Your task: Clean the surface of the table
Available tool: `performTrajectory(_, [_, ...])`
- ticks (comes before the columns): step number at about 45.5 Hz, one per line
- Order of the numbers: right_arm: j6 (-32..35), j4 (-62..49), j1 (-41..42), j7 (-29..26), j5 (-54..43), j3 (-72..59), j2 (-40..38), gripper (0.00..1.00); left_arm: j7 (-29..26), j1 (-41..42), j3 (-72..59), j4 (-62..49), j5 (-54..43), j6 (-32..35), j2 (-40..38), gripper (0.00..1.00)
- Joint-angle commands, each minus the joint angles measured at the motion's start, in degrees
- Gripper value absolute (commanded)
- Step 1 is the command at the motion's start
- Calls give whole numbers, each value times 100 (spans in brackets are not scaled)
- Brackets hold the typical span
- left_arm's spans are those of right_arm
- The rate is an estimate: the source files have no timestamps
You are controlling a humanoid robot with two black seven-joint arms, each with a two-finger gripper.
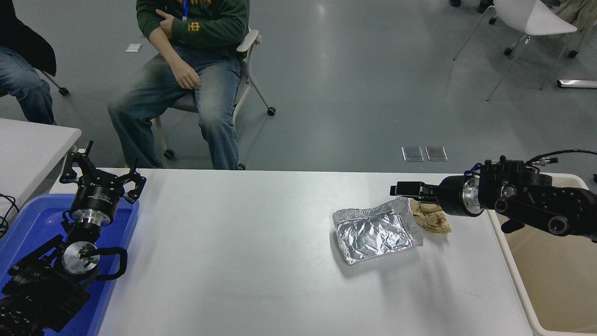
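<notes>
Robotics lab, grey floor (350, 93), wheeled chairs (247, 70)

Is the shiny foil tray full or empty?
Empty. The foil tray shows only bare crinkled foil inside; the crumpled brown paper lies on the table beside it.

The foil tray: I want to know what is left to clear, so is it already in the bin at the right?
No, the foil tray lies on the table surface, left of the beige bin.

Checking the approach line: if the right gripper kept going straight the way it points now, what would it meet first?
The right gripper points left, low over the table surface. Probably the foil tray's far rim; if it passes above that, only bare tabletop. Depth is unclear.
</notes>
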Motion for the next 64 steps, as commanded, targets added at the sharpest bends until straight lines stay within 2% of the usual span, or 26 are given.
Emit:
performTrajectory(1, [-232, 9, -230, 24, -299, -323, 14, 99, 0, 0, 0, 0, 0, 0, 0, 100])
performTrajectory(11, [-355, -61, -406, 16, -502, -358, 31, 99, 0, 0, 0, 0, 0, 0, 0, 100])
performTrajectory(21, [-750, -140, -705, 16, -484, -350, 58, 98, 0, 0, 0, 0, 0, 0, 0, 100])
performTrajectory(42, [-1278, -1177, -1145, 7, -396, -349, 1033, 98, 0, 0, 0, 0, 0, 0, 0, 100])
performTrajectory(53, [-1348, -1292, -1145, 7, -396, -341, 1077, 98, 0, 0, 0, 0, 0, 0, 0, 100])
performTrajectory(59, [-1401, -1292, -1145, 24, -396, -349, 1077, 84, 0, 0, 0, 0, 0, 0, 0, 100])
performTrajectory(64, [-1374, -1265, -1136, 24, -405, -358, 1077, 62, 0, 0, 0, 0, 0, -9, 0, 100])
